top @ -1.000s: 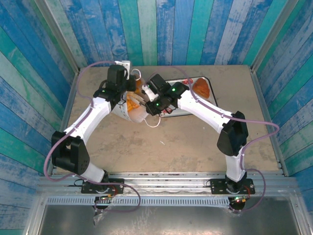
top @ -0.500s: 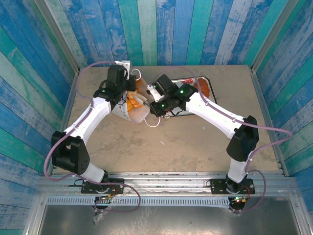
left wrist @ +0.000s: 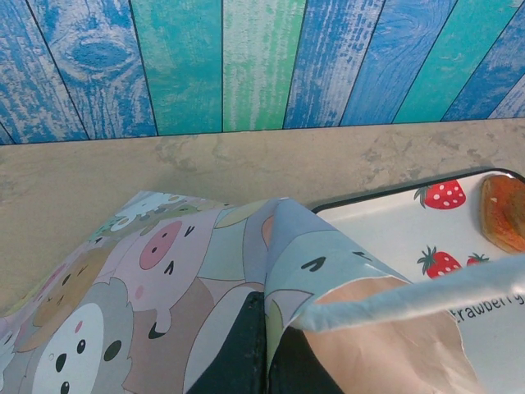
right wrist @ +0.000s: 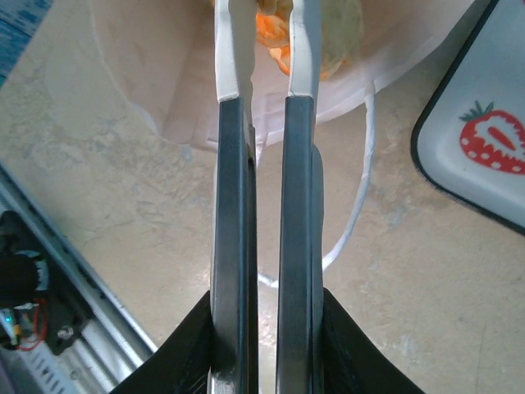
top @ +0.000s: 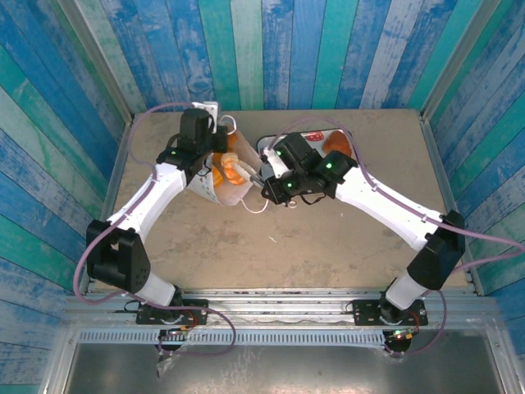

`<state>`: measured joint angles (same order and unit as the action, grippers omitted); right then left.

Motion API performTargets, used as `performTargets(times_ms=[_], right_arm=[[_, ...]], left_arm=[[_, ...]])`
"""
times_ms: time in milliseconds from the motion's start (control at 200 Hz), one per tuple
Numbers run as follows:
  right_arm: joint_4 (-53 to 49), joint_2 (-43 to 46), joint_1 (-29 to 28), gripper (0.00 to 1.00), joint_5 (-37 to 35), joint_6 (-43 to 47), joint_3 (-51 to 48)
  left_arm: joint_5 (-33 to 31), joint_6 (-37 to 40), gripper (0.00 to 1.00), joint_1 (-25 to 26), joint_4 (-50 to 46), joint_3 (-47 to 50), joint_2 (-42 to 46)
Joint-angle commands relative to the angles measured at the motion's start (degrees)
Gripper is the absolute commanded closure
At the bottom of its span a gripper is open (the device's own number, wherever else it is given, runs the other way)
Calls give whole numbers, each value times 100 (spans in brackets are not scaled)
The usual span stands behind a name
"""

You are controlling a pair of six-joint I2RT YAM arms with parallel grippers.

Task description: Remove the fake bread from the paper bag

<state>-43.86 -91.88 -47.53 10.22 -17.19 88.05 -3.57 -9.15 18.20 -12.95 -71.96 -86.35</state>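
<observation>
Partly legible dark print on the white strawberry-pattern tray [left wrist: 379, 236], at the right of the left wrist view, just below a printed strawberry: letters like "rawberr", first letter unclear, end cut off by a white cord handle [left wrist: 426, 290] and the frame edge.

Top view: left gripper [top: 215, 148] at the rim of the bag [top: 223, 190]; right gripper [top: 267, 191] at its mouth, by the bread [top: 232, 171]; tray [top: 267, 148] alongside, bearing one pastry [top: 336, 146].

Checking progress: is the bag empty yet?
Not empty: orange bread shows in the open mouth of the bag.
</observation>
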Motion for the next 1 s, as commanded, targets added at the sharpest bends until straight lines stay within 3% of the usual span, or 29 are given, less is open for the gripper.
performTargets(times_ms=[0,516,731,997], right_arm=[[420,442,49,88,410,-238,-176],[715,1684,694,86,1129,-476,-988],[691,2278,1272,85,1177,-631,-1402],[362,2524,2403,85,1404,-551,-1554]], left_arm=[[6,-130,100,-10,271,61,488],[6,-121,100,-9,271,94,496],[-2,-95,100,-9,282,98,483],[-20,-60,100,-9,271,107,481]])
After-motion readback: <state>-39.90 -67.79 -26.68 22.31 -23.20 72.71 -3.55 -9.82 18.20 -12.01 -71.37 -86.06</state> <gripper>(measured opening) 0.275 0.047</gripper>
